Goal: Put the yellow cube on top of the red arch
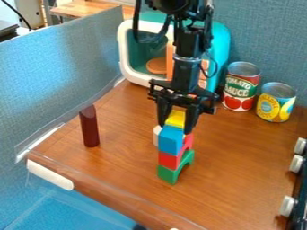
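Black two-finger pincer [176, 129] holds yellow cube [176, 118], fingers approx cube-width apart, nr blue block [171, 140] on red arch [169, 160], w/ green arch [168, 174] below.

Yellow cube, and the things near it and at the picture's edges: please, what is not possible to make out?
- Camera view: lower part of the yellow cube, behind the blue block; so its contact with the red arch is unclear.
- Camera view: most of the pale block, also behind the blue block.
- Camera view: the black stove, cut off by the right edge.
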You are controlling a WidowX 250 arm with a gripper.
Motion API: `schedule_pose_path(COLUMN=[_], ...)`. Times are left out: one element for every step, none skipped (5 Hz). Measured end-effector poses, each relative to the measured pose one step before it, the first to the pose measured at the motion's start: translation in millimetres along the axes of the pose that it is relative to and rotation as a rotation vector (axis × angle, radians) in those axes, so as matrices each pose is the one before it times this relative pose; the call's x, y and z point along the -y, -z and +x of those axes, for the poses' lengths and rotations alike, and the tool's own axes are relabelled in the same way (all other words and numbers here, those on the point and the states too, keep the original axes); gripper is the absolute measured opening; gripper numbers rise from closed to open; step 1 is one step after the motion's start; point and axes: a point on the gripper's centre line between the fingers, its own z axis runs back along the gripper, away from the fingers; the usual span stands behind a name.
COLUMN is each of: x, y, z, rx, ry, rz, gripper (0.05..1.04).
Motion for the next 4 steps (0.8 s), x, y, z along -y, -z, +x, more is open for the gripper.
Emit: schedule_pose_path(x=[0.45, 0.32, -1.65, 0.0], y=[0.36, -0.37, -0.37, 0.0], z=[-0.39, 0.59, -0.26, 0.0], rx=[-0.0017, 0.0032, -0.0024, 0.0], ry=[0.0006, 0.0035, 0.0125, 0.0123], rz=[-0.0028, 0.0014, 0.0104, 0.0], gripper=[0.582, 0.63, 0.945, 1.006])
